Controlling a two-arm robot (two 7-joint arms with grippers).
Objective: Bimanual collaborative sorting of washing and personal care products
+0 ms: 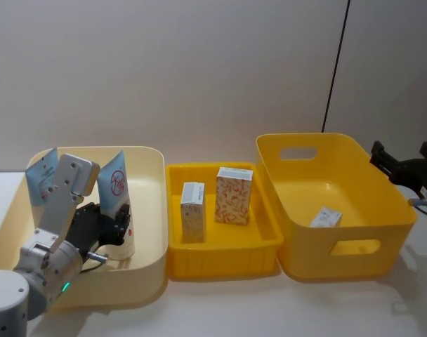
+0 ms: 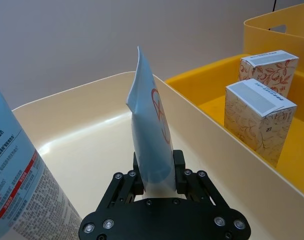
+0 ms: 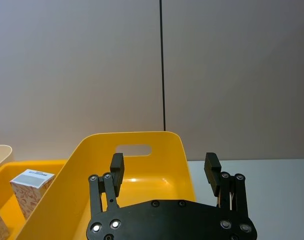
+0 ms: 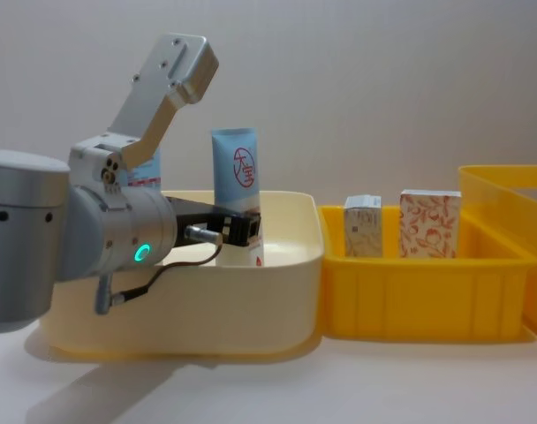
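Cream walls of the tub (image 1: 157, 184) hem in our left gripper (image 2: 157, 172), clamped low on a squeeze tube (image 2: 149, 125) close to the right wall. The tube stands upright, crimped end up, and a second tube (image 1: 41, 177) stands far left. We see a paler carton (image 1: 192, 210) and an orange floral carton (image 1: 234, 195) upright in the shallow yellow tray (image 1: 220, 261). Our right gripper (image 3: 164, 166), fingers spread, hovers at the deep yellow bin (image 1: 354, 225), where a small carton (image 1: 326, 218) lies.

Left pincer (image 1: 119, 226) clamped on a blue tube (image 1: 117, 184) in the cream tub (image 1: 154, 210).
A second tube (image 1: 41, 175) stands beside it. A white carton (image 1: 192, 210) and a floral carton (image 1: 234, 195) stand in the middle tray (image 1: 220, 261). The right pincer (image 1: 403, 156) hangs spread by the big bin (image 1: 312, 261).
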